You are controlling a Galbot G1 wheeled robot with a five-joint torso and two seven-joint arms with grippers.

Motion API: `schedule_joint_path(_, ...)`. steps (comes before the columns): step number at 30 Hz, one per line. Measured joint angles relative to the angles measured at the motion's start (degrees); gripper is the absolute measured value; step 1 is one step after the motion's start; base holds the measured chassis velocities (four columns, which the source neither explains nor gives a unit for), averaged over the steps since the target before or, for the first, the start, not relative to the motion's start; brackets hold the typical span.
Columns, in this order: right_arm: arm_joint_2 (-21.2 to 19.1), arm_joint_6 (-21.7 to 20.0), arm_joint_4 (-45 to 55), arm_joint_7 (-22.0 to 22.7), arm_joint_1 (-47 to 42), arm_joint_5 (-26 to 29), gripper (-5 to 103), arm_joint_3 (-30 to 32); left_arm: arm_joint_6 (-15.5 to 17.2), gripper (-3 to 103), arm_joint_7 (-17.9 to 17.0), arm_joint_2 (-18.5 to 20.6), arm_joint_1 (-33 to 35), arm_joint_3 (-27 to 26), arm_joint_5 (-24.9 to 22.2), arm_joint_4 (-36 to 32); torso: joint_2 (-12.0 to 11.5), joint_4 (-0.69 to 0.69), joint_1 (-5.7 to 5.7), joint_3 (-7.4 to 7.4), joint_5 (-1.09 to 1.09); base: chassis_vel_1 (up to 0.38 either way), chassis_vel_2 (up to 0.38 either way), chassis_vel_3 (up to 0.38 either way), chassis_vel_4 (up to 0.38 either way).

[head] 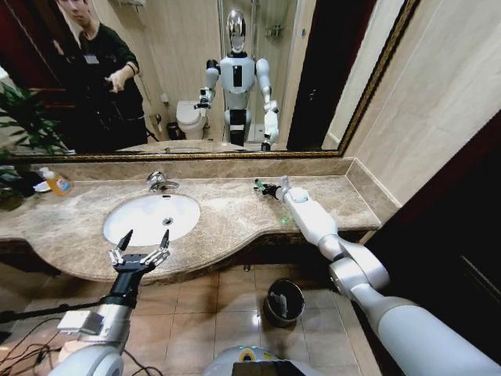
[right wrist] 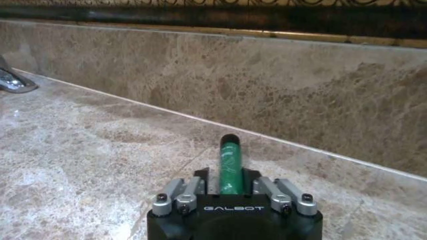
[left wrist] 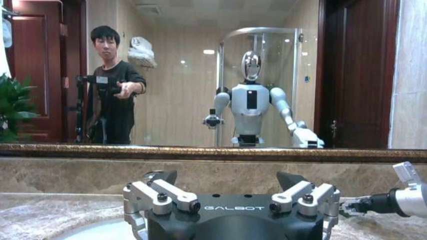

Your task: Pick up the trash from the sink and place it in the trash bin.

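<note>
The right pincer (head: 261,186) is closing on a green tube (right wrist: 229,165) over the marble desk (head: 227,215), the left pincer (head: 142,244) hanging open before the sink (head: 150,218).

Beige marble counter (head: 227,215) (sink (head: 149,217) set in), orange-yellow bottle (head: 56,182) at its left end.

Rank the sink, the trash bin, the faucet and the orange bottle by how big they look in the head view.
1. sink, clearly largest.
2. trash bin, though it sits lower on the floor, so nearness could skew this.
3. and 4. faucet and orange bottle look about alike; I can't rank them.
</note>
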Motion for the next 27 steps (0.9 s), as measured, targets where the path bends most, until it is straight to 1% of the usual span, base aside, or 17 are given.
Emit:
schedule_joint_path(2, -0.52, -0.09, 0.90, 0.33, -0.36, 0.28, 27, -0.17, 0.00, 100, 0.00, 0.00, 0.00, 0.00, 0.00, 0.00, 0.00, 0.00, 0.00, 0.00, 0.00, 0.000, 0.000, 0.000, 0.000)
schedule_joint_path(4, -0.64, -0.10, 1.09, 0.40, -0.42, 0.34, 27, -0.19, 0.00, 100, 0.00, 0.00, 0.00, 0.00, 0.00, 0.00, 0.00, 0.00, 0.00, 0.00, 0.00, 0.000, 0.000, 0.000, 0.000)
schedule_joint_path(5, -1.37, -0.23, 2.61, 0.85, -0.90, 0.94, 16, -0.33, 0.00, 100, 0.00, 0.00, 0.00, 0.00, 0.00, 0.00, 0.00, 0.00, 0.00, 0.00, 0.01, 0.000, 0.000, 0.000, 0.000)
schedule_joint_path(7, -1.63, -0.37, 3.23, 1.00, -1.10, 1.17, 16, -0.36, 0.00, 100, 0.00, 0.00, 0.00, 0.00, 0.00, 0.00, 0.00, 0.00, 0.00, 0.00, 0.01, 0.000, 0.000, 0.000, 0.000)
schedule_joint_path(10, -3.27, -0.91, 6.48, 2.04, -2.53, 2.62, 7, -0.82, 0.00, 100, 0.00, 0.00, 0.00, 0.00, 0.00, 0.00, 0.00, 0.00, 0.00, 0.00, 0.00, 0.000, 0.000, 0.000, 0.000)
schedule_joint_path(15, -4.82, -1.04, 9.99, 3.75, -4.14, 3.93, 7, -1.14, 0.00, 100, 0.00, 0.00, 0.00, 0.00, 0.00, 0.00, 0.00, 0.00, 0.00, 0.00, 0.01, 0.000, 0.000, 0.000, 0.000)
schedule_joint_path(16, -5.49, -1.25, 11.67, 4.76, -4.85, 4.90, 7, -1.31, 0.00, 100, 0.00, 0.00, 0.00, 0.00, 0.00, 0.00, 0.00, 0.00, 0.00, 0.00, 0.01, 0.000, 0.000, 0.000, 0.000)
schedule_joint_path(17, -6.79, -1.94, 15.11, 6.58, -6.12, 6.94, 7, -1.46, 0.00, 100, 0.00, -0.01, 0.00, 0.00, 0.00, 0.00, 0.00, 0.00, 0.00, 0.00, 0.02, 0.000, 0.000, 0.000, 0.000)
schedule_joint_path(18, -6.79, -1.94, 15.11, 6.58, -6.12, 6.94, 7, -1.46, 0.00, 100, 0.00, -0.01, 0.00, 0.00, 0.00, 0.00, 0.00, 0.00, 0.00, 0.00, 0.02, 0.000, 0.000, 0.000, 0.000)
schedule_joint_path(19, -7.50, -2.30, 17.06, 7.54, -6.79, 8.02, 7, -1.48, 0.00, 100, 0.00, 0.00, 0.00, 0.00, 0.00, 0.00, 0.00, 0.00, 0.00, 0.00, 0.02, 0.000, 0.000, 0.000, 0.000)
schedule_joint_path(21, -10.18, -3.16, 24.16, 10.36, -9.87, 11.20, 7, -1.49, 0.00, 100, 0.00, 0.00, 0.00, 0.00, 0.00, 0.00, 0.00, 0.00, 0.00, 0.00, 0.01, 0.000, 0.000, 0.000, 0.000)
schedule_joint_path(22, -10.18, -3.16, 24.16, 10.36, -9.87, 11.20, 7, -1.49, 0.00, 100, 0.00, 0.00, 0.00, 0.00, 0.00, 0.00, 0.00, 0.00, 0.00, 0.00, 0.01, 0.000, 0.000, 0.000, 0.000)
schedule_joint_path(24, -12.58, -3.51, 30.65, 12.43, -13.66, 13.31, 7, -0.95, 0.00, 100, 0.00, 0.00, 0.00, 0.00, 0.00, 0.00, 0.00, 0.00, 0.00, -0.01, 0.01, 0.000, 0.000, 0.000, 0.000)
schedule_joint_path(25, -12.58, -3.51, 30.65, 12.43, -13.66, 13.31, 7, -0.95, 0.00, 100, 0.00, 0.00, 0.00, 0.00, 0.00, 0.00, 0.00, 0.00, 0.00, -0.01, 0.01, 0.000, 0.000, 0.000, 0.000)
schedule_joint_path(27, -14.68, -2.31, 35.49, 13.39, -17.72, 13.47, 7, 0.42, 0.00, 100, -0.01, 0.00, 0.00, 0.00, 0.00, 0.00, 0.00, 0.00, 0.00, 0.00, 0.01, 0.000, 0.000, 0.000, 0.000)
